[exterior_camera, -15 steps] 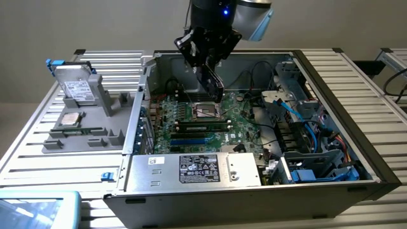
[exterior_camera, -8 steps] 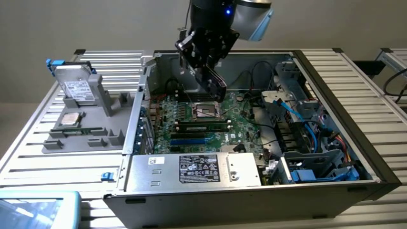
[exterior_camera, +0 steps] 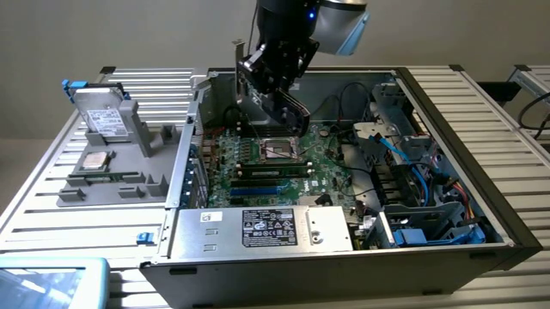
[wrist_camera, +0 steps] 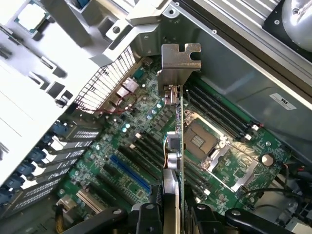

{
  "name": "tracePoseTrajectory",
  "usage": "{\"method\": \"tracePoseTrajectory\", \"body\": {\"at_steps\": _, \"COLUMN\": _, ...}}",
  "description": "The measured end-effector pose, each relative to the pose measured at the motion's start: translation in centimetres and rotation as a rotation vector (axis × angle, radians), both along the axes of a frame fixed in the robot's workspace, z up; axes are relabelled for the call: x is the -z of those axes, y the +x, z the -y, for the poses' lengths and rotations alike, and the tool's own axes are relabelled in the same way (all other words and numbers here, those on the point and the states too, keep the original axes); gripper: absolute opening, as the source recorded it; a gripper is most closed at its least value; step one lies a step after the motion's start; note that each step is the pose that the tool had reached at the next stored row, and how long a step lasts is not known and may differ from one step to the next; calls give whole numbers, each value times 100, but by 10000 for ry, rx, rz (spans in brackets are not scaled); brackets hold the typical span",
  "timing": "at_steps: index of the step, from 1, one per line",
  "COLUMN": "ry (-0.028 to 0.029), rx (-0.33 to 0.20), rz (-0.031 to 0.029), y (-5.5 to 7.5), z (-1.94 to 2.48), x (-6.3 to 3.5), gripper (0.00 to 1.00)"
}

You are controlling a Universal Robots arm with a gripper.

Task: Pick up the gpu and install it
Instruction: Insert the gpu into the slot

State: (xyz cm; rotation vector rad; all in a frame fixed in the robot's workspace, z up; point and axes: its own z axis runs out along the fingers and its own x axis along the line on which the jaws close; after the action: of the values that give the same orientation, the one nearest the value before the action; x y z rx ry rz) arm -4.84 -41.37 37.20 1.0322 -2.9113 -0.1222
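While the gripper (wrist_camera: 173,215) pinches the gpu (wrist_camera: 174,146) with jaws part-closed, it hangs edge-on above the motherboard (wrist_camera: 146,161), unseated, long axis running from gripper out to its bracket (wrist_camera: 180,63).

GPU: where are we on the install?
Done: pickup. In hand: the gripper grips the gpu, which hangs edge-on over the motherboard inside the case. Left: seating; it touches no slot, and the blue slot is bare.
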Motion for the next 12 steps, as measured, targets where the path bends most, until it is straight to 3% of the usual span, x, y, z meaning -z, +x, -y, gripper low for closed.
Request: {"method": "tracePoseTrajectory", "body": {"at_steps": 12, "ry": 1, "rx": -2180, "rz": 1, "y": 0, "z": 0, "x": 1, "gripper": 28}}
